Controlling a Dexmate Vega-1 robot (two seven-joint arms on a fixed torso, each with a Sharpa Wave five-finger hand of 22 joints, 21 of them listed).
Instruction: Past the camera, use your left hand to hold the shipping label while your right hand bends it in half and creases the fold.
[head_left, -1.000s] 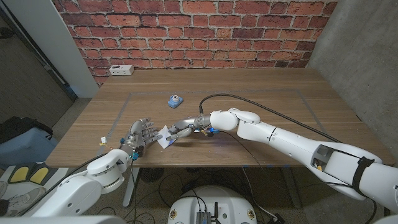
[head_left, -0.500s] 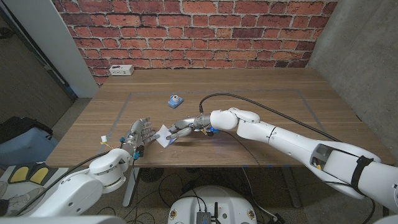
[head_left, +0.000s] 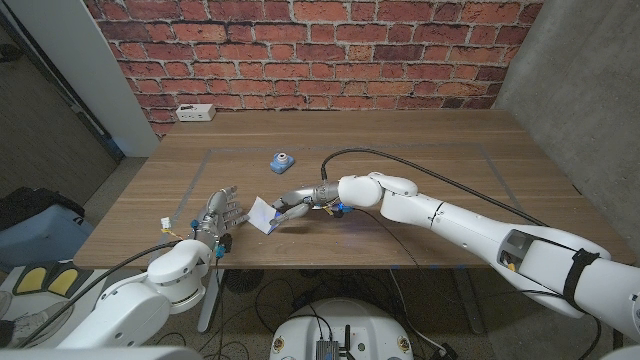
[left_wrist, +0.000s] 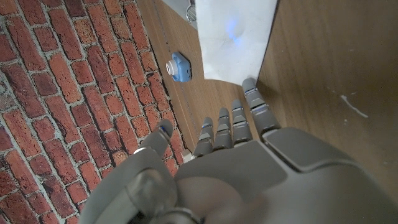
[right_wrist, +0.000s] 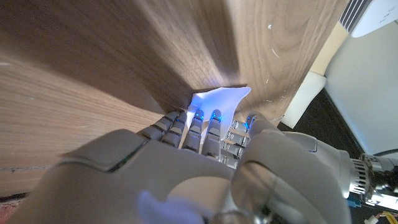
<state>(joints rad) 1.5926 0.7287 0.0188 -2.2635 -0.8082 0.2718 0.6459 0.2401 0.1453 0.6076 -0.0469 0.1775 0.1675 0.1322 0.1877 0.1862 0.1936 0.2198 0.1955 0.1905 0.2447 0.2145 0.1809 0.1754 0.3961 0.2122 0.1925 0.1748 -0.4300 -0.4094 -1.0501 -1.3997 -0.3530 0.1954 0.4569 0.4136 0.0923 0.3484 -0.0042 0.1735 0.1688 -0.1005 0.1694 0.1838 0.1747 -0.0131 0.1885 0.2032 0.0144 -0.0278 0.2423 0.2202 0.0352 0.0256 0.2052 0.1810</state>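
Two robot hands meet near the front left part of the wooden counter (head_left: 420, 150). The right robot hand (head_left: 293, 205) reaches in from the three o'clock side and grips the white shipping label (head_left: 263, 214), its fingers (right_wrist: 200, 127) closed on the paper's edge in the right wrist view. The label looks tilted, with one edge lifted off the counter, and it sits just at three o'clock of the left robot hand (head_left: 220, 217). That left robot hand holds nothing; its fingers (left_wrist: 250, 111) are spread apart and reach toward the label, one fingertip right at the paper's near edge in the left wrist view, though I cannot tell whether it touches.

At twelve o'clock of the label, well apart from it, a small blue camera (head_left: 282, 160) stands on the counter. Farther off, toward eleven o'clock at the counter's back left corner, lies a white power strip (head_left: 193, 112), under the brick wall (head_left: 320, 50).
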